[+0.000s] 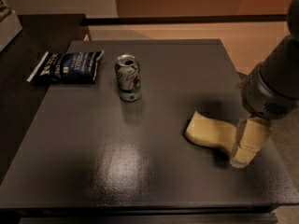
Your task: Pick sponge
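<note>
Camera view: the pale yellow sponge (pixel 210 133) lies flat on the dark counter (pixel 117 162), toward its right edge. The gripper (pixel 244 156) hangs low at the sponge's right end; whether it is open or closed cannot be told.

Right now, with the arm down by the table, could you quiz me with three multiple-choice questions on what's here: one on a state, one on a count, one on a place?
1. The soda can is: A) upright B) on its side C) crushed flat
2. Loose things on the table: A) two B) three C) five
3. The gripper is: A) over the soda can B) at the right end of the sponge C) at the table's far left edge

Answers:
1 A, its opened top faces up.
2 B, the chip bag, soda can and sponge.
3 B, it hangs low beside the sponge's right end, well away from the soda can.
</note>
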`<state>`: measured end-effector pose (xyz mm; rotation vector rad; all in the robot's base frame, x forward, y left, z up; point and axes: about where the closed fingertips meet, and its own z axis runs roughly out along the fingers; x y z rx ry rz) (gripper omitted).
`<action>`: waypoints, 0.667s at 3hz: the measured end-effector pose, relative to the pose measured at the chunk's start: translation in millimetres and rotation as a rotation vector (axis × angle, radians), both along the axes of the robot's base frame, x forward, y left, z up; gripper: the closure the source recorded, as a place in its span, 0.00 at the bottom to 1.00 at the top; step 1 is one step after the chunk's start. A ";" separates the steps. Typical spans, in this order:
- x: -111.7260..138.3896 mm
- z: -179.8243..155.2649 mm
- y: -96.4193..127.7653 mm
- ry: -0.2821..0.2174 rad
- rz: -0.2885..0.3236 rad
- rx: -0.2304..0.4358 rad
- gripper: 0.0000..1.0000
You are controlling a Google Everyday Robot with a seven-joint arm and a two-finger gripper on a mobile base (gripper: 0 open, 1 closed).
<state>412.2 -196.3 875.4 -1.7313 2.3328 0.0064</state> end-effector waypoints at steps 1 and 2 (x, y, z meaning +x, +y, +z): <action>4.6 -18.2 4.9 -0.015 -0.009 0.025 0.00; 9.4 -34.0 15.5 -0.013 -0.010 0.045 0.00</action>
